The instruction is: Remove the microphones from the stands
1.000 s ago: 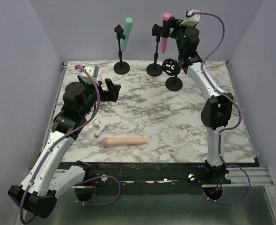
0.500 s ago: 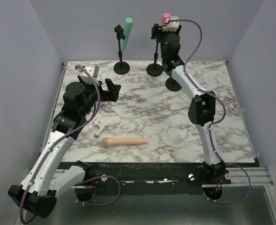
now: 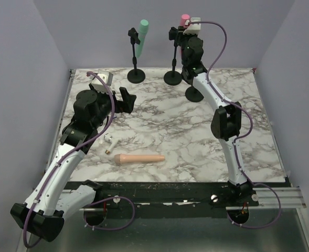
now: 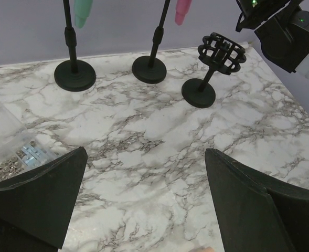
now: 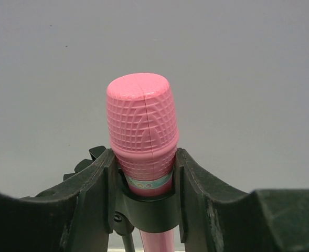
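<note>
The right arm has swung in from the right side of the stands over the last second and is now sitting behind the pink microphone [image 3: 185, 19], barely shifting in the last half second. The left arm is riding at about the same height as before. The peach microphone [image 3: 141, 158] is lying where it was on the marble table [image 3: 170, 131].

The pink microphone is still standing upright in the clip of the middle stand [image 3: 173, 58], at the far edge of the table. The right gripper [image 3: 188, 29] is reaching it at head height. In the right wrist view its two fingers [image 5: 99, 184] are closing narrowly on the microphone [image 5: 142, 131] just under the textured head, one on each side and looking to be touching it, with the stand's black clip wrapping the neck just below.

The left gripper [image 3: 124, 100] is hovering over the left part of the table, well apart from the stands. Its fingers [image 4: 39, 199] are spreading wide with nothing between them. The green microphone [image 3: 141, 38] is sitting in the stand on the left, and an empty cage-shaped holder [image 4: 221, 50] is standing just right of the middle stand.
</note>
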Controlling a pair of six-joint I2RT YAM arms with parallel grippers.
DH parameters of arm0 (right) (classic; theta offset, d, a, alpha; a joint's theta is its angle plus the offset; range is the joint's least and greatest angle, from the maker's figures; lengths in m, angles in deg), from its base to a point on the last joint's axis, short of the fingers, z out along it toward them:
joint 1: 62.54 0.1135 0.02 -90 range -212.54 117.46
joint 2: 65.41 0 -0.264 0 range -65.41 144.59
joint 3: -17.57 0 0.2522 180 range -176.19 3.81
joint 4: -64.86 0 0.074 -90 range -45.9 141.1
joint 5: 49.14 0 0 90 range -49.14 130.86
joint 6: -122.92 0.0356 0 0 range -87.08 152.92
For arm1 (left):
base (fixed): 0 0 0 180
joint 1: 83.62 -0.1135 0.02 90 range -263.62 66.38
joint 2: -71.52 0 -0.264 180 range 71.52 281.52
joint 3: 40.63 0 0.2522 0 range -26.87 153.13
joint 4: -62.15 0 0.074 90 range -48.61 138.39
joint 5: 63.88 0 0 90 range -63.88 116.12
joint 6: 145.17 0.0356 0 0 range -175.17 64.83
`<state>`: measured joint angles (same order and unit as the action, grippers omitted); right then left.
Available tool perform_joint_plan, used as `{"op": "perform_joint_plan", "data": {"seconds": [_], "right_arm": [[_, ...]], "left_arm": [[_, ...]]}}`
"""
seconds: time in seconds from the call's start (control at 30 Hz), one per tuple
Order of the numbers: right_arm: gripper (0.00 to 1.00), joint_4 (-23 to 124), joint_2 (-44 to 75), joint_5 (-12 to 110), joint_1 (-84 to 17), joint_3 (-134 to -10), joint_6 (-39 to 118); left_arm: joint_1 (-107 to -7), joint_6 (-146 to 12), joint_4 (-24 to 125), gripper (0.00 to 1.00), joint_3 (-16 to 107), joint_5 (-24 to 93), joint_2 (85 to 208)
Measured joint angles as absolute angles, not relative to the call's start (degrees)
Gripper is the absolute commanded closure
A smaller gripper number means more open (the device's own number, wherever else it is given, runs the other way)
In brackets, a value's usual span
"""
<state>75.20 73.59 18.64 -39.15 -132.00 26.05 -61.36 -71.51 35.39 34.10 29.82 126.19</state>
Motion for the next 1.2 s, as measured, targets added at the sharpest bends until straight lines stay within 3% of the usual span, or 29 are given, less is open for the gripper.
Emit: {"op": "perform_joint_plan", "data": {"seconds": [0.17,1.2], "right_arm": [[0.99,73.43,71.71,24.13,-39.54,-130.21,27.91],[0.99,66.83,31.07,54.66,-39.60,-82.56,41.76]], "left_arm": [[-61.36,-71.57,35.39,0.01,34.10,29.87,127.20],[-61.36,-73.03,35.87,0.01,34.59,35.90,129.80]]}}
